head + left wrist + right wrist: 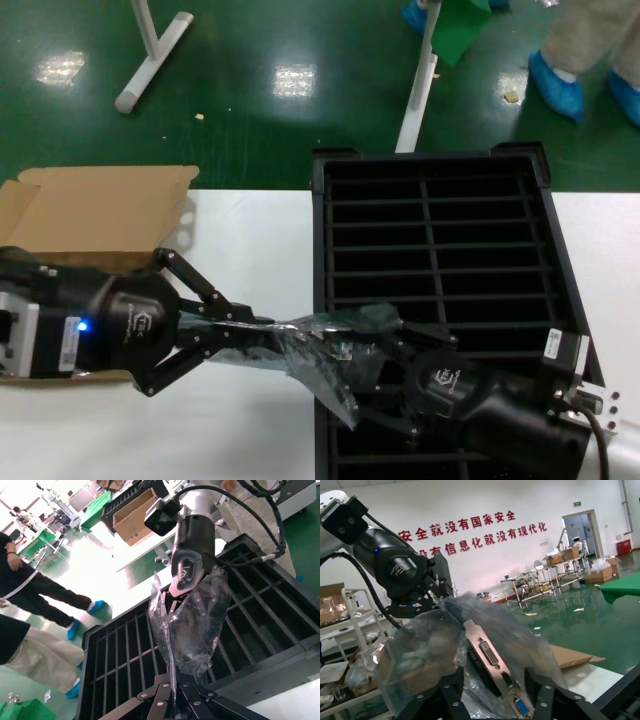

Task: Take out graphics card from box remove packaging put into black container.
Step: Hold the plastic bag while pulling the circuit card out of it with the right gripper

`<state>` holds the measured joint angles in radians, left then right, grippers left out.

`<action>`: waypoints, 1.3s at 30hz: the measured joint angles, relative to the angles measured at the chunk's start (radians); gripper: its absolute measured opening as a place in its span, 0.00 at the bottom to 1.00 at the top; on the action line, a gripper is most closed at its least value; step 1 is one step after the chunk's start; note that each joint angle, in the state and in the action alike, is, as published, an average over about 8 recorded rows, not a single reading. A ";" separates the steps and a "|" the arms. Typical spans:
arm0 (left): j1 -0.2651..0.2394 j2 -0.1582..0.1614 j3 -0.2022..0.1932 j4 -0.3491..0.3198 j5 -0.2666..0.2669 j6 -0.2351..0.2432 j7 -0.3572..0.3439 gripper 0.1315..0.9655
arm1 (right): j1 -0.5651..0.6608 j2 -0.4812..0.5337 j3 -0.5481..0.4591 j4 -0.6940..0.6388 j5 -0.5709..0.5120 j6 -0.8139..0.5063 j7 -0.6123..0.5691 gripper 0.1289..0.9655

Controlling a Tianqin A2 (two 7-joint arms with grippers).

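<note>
The graphics card [494,666] hangs in the air over the near left edge of the black container [326,225], still partly inside the crinkly packaging [322,362]. Its silver bracket with the blue port faces the right wrist camera. My right gripper [385,385] reaches in from the lower right, its fingers [454,692] on either side of the bagged card, partly open and opening. My left gripper [268,335] comes from beside the box [100,215] and is shut on a thin edge of the packaging [192,625], as the left wrist view of that gripper [174,692] shows.
The black container's narrow slots [440,235] fill the table's right half. The open cardboard box stands at the far left on the white table [255,260]. A person in blue shoe covers [560,85] stands beyond the table, and white stand legs [150,60] rest on the green floor.
</note>
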<state>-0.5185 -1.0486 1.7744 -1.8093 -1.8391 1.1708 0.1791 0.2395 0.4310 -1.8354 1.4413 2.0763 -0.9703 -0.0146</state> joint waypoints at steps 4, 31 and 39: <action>0.015 -0.016 -0.016 -0.004 -0.024 0.009 -0.002 0.01 | 0.003 -0.003 -0.003 -0.002 -0.004 0.003 -0.004 0.31; 0.009 -0.012 -0.012 0.031 -0.056 0.049 0.009 0.01 | 0.011 -0.005 -0.012 -0.007 0.008 -0.024 0.000 0.43; -0.028 0.008 0.008 0.032 -0.047 0.057 -0.018 0.01 | 0.014 -0.006 -0.012 -0.015 0.009 -0.029 -0.001 0.31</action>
<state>-0.5463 -1.0403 1.7824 -1.7769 -1.8863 1.2278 0.1612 0.2538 0.4250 -1.8478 1.4268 2.0853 -0.9994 -0.0157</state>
